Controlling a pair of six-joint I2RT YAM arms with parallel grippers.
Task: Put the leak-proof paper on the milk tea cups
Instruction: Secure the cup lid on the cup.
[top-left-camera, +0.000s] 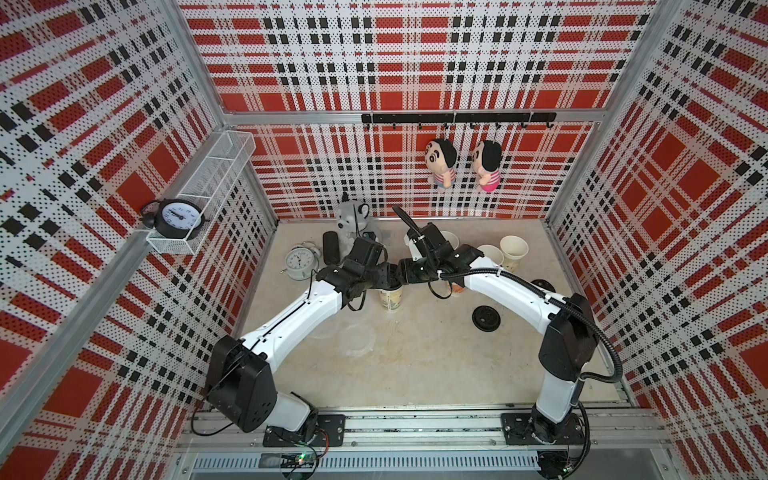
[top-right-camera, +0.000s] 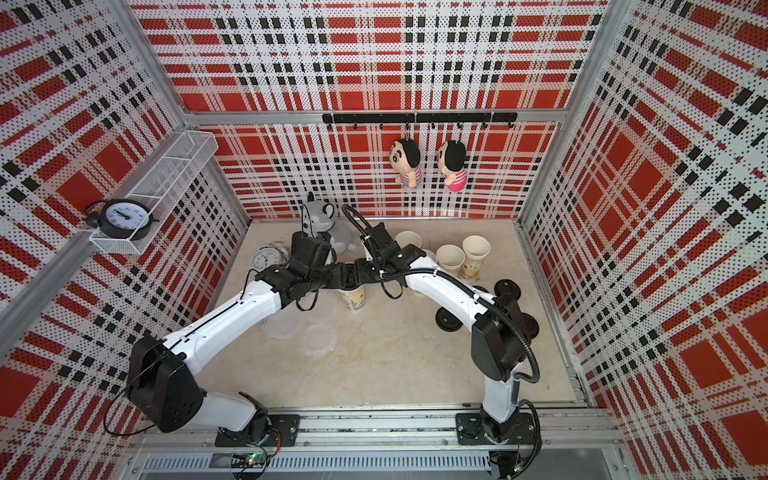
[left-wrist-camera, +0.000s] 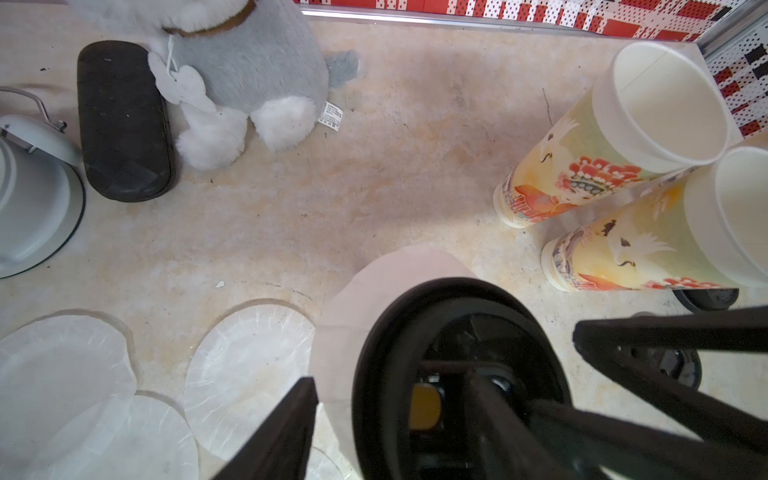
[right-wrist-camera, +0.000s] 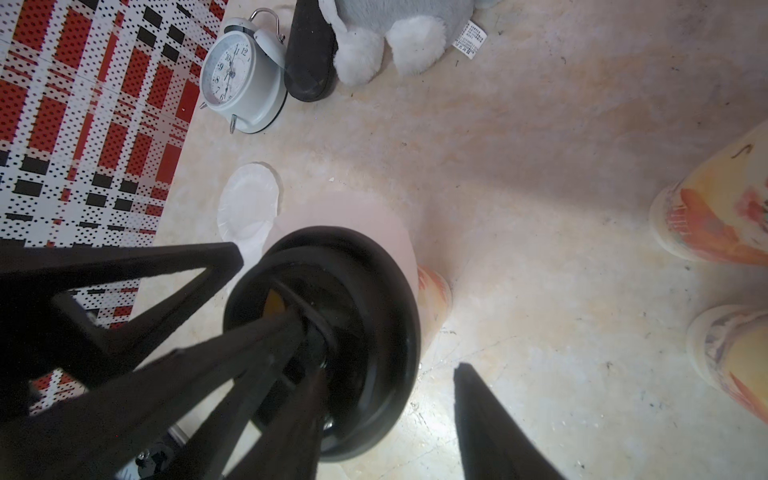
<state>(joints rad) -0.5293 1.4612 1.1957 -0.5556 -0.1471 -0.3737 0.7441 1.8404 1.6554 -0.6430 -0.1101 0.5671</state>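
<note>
Left gripper (left-wrist-camera: 390, 386) and right gripper (right-wrist-camera: 378, 345), jaws spread and clasping nothing, straddle the black lid (left-wrist-camera: 415, 307) atop a milk tea cup (top-left-camera: 390, 297), seemingly pinning a leak-proof paper sheet (left-wrist-camera: 399, 266) beneath it; spare sheets (left-wrist-camera: 249, 357) lie beside that cup.

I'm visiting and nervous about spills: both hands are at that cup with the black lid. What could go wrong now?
1. The left hand and right hand crowd the same black lid; when they pull away, a finger could snag the lid or the other hand.
2. The cup is tall and narrow, so a sideways nudge might tip it.
3. The thin sheet sticks out far on one side of the lid, so it may sit off-centre.
</note>
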